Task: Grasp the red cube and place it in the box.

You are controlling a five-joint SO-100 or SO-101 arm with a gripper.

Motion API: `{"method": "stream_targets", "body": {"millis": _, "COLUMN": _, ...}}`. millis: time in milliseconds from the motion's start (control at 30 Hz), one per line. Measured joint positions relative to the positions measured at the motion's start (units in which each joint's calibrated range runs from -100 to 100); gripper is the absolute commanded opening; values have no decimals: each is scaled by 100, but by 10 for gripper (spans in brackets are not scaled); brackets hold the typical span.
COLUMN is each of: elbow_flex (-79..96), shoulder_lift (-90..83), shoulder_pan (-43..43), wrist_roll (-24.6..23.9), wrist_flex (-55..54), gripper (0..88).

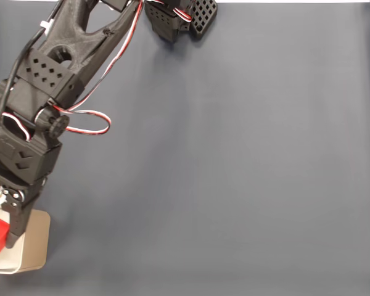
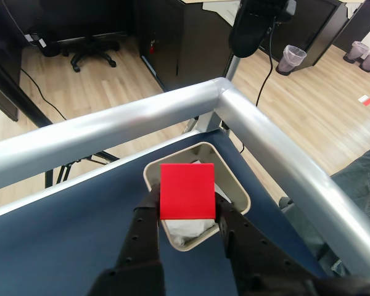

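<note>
**Cube over the box, release coming up**

I've got the gripper (image 2: pixel 186 213) clamped on the red cube (image 2: pixel 186 191), hanging right above the box (image 2: pixel 237 185) at the corner of the blue mat (image 1: pixel 234 154). Carry step's nearly done. Height above the lining is hard to judge, so I'd lower slightly, then open the jaws.

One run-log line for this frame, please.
phase: carry | gripper: shut on red cube | position: above box | cube: not released | box: table's corner
</note>
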Motion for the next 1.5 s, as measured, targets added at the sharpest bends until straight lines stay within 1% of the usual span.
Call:
{"method": "stream_targets", "body": {"millis": 567, "elbow_flex": -235, "shoulder_lift": 330, "shoulder_pan": 208, "wrist_roll": 54, "wrist_flex": -8, "gripper": 25}}
{"method": "stream_targets", "body": {"millis": 1233, "elbow_flex": -235, "shoulder_lift": 330, "shoulder_pan": 208, "wrist_roll": 98, "wrist_flex": -8, "gripper": 27}}
{"method": "stream_targets", "body": {"millis": 1500, "elbow_flex": -235, "shoulder_lift": 391, "shoulder_pan": 200, "wrist_roll": 122, "wrist_flex": -191, "gripper": 29}}
